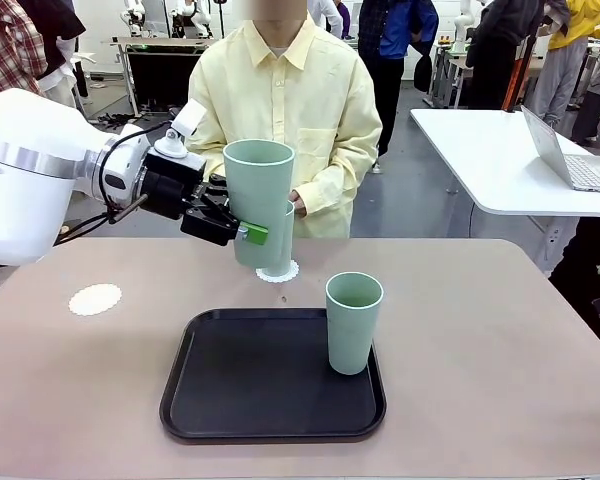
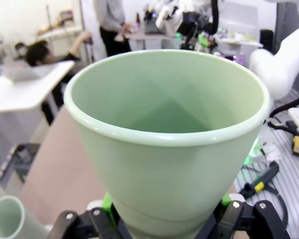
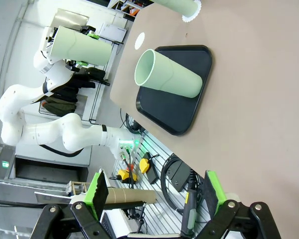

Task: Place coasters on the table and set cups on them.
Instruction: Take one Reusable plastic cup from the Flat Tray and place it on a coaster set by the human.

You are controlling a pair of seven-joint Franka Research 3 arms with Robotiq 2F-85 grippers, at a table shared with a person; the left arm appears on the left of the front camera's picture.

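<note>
Nearest the robot, the right gripper (image 3: 154,199) is seen w/ jaws spread wide and nothing between them, high above the table (image 1: 480,380). On the near-centre of the table a black tray (image 1: 230,400) is set, and one cup on the tray (image 1: 353,325) is stood upright at its right side, rim up, not yet moved. To the left, beyond the tray, an empty coaster (image 1: 95,299) is laid flat on the bare tabletop, well apart from everything else. Further back the left gripper (image 1: 248,233) is closed on the held cup (image 1: 258,185), which is kept upright and judged to be lifted off the table. The pads are pressed against opposite sides of the lower body, approx. the bottom third, w/ the wide rim well above the jaws. The tumbler is judged to be light, stiff, matte plastic, not fragile. Because the wall tapers toward the base, a slip up or down through the pads could be expected if the squeeze were slack. A low grip is judged sound for setting down, as the base is kept close to the jaws. Just behind the held cup, a far cup (image 3: 179,4) is stood on the far coaster (image 1: 278,274), whose lacy edge is seen around the base. A person (image 1: 280,90) is stood at the far side.
</note>
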